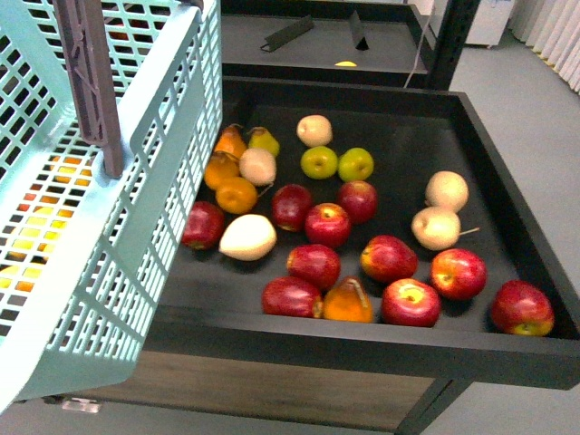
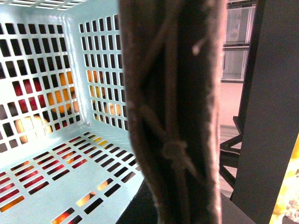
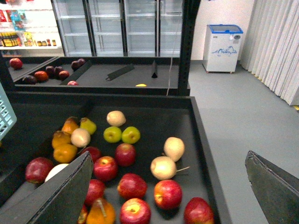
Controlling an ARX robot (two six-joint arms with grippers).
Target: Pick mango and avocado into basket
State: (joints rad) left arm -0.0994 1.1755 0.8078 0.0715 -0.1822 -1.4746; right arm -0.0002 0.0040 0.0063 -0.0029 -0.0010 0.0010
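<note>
**Front view:** turquoise basket (image 1: pixel 136 227) hangs tilted at left with its brown handle (image 1: pixel 95 82) up. Its wall overlaps the left edge of a black tray (image 1: pixel 507 208) of fruit. Counted in tray: 10 red apples (image 1: pixel 327 224), 2 green apples (image 1: pixel 319 162), 5 pale round fruit (image 1: pixel 436 227), 2 oranges (image 1: pixel 236 194), 2 orange pears (image 1: pixel 348 302), 1 yellow-green pear (image 1: pixel 264 140). Can't pick out the mango or avocado among them.

**Left wrist view:** handle (image 2: pixel 173 112) fills mid-frame, v. close to lens, w/ basket's slotted walls and floor (image 2: pixel 56 186) behind. Red, orange and yellow show thru the slots. The left gripper is holding the basket by its handle.

**Right wrist view:** right gripper (image 3: pixel 168 158) is spread wide w/ nothing btwn its fingers (image 3: pixel 60 196), above the tray's near end. A corner of the basket (image 3: pixel 3 119) shows well apart from it. A white chest freezer (image 3: pixel 223 41) carries a blue logo, too small to read. Bottle labels on a shelf (image 3: pixel 28 39) are likewise unreadable.
</note>
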